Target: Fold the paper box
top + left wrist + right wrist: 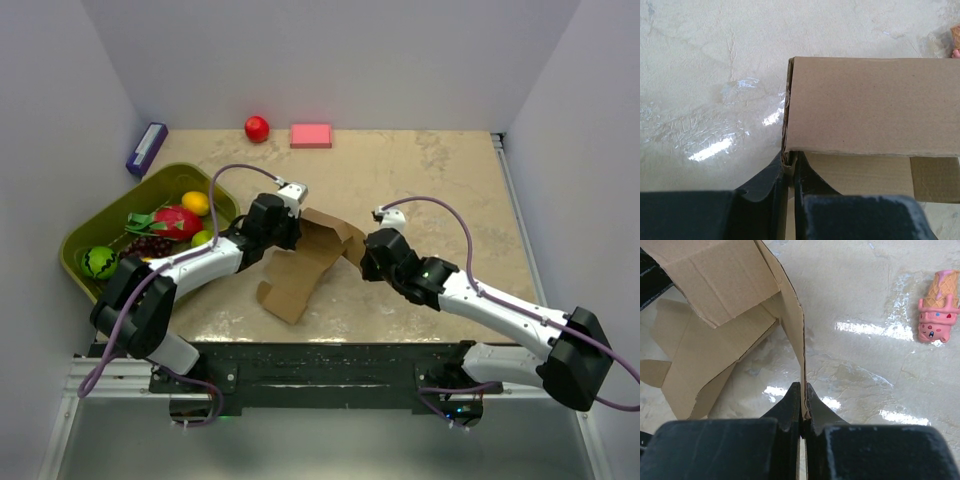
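Pinched thin on a panel edge, the left claw [790, 172] holds the box [300, 265] at its eleven o'clock. The right claw [803, 402] nips a wall at three. The box lies mid-table, half-raised. Likely step: forming the walls. Next, both must swing them square together.

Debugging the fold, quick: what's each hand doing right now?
Left hand: closed, pinching a panel edge of the paper box.
Right hand: closed, pinching another edge of the paper box.
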### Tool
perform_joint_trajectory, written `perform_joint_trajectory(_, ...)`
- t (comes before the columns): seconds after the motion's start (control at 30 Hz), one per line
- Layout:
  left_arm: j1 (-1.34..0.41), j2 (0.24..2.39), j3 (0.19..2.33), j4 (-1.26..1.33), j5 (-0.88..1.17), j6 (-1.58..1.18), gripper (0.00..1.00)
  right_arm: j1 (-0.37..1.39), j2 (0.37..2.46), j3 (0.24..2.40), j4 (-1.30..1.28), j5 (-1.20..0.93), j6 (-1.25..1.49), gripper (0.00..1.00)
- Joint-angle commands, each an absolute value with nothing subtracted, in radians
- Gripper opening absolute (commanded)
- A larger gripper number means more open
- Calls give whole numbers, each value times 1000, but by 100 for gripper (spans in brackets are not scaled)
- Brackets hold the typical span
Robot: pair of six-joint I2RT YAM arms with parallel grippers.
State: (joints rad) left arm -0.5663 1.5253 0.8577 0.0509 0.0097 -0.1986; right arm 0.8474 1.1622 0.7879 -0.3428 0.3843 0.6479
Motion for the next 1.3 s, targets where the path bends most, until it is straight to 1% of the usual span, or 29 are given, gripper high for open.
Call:
perform_joint_trajectory(0.0,-560,1539,857,84,-57,-172,0,853,1132,776,-296,440,664,0)
perform_joint_trajectory(0.13,-560,1526,824,152,29,-170,0,851,1164,740,-212,472,646,0)
perform_joint_trajectory(0.17,-560,1525,821,164,44,-172,7,853,1170,729,-187,512,634,0)
perform_joint_trajectory(0.23,-560,1517,821,169,89,-178,14,854,1192,701,-117,557,615,0)
perform_joint_trajectory(0.27,-560,1513,821,170,98,-178,25,853,1198,692,-88,589,589,0)
perform_joint_trajectory(0.33,-560,1488,818,172,136,-175,34,853,1219,674,-14,609,560,0)
perform_joint_trajectory(0.37,-560,1479,815,169,147,-175,43,853,1226,667,9,614,522,0)
perform_joint_trajectory(0.43,-560,1445,813,158,187,-173,51,853,1239,651,89,607,493,0)
perform_joint_trajectory(0.47,-560,1433,810,140,198,-173,58,854,1252,644,110,601,465,0)
perform_joint_trajectory(0.57,-560,1368,790,106,232,-170,68,854,1273,631,147,588,422,0)
perform_joint_trajectory(0.7,-545,1244,775,72,253,-189,76,853,1263,594,208,543,342,0)
perform_joint_trajectory(0.83,-477,1209,819,74,346,-241,80,853,1252,581,187,532,299,1)
perform_joint_trajectory(0.9,-451,1239,874,66,386,-252,80,853,1247,587,143,552,313,7)
perform_joint_trajectory(0.93,-446,1255,893,64,391,-249,80,853,1240,594,127,560,321,13)
perform_joint_trajectory(0.97,-445,1270,929,61,393,-247,80,853,1232,595,111,567,343,32)
perform_joint_trajectory(1.03,-436,1318,962,64,387,-261,80,851,1203,604,58,572,373,49)
perform_joint_trajectory(1.07,-431,1331,982,101,388,-276,80,853,1190,607,43,571,403,60)
perform_joint_trajectory(1.1,-422,1357,991,124,387,-303,80,851,1180,610,11,563,420,64)
perform_joint_trajectory(1.2,-407,1435,1060,158,388,-337,80,854,1125,638,-76,554,498,70)
perform_joint_trajectory(1.27,-407,1485,1130,131,402,-334,80,853,1080,670,-113,546,546,71)
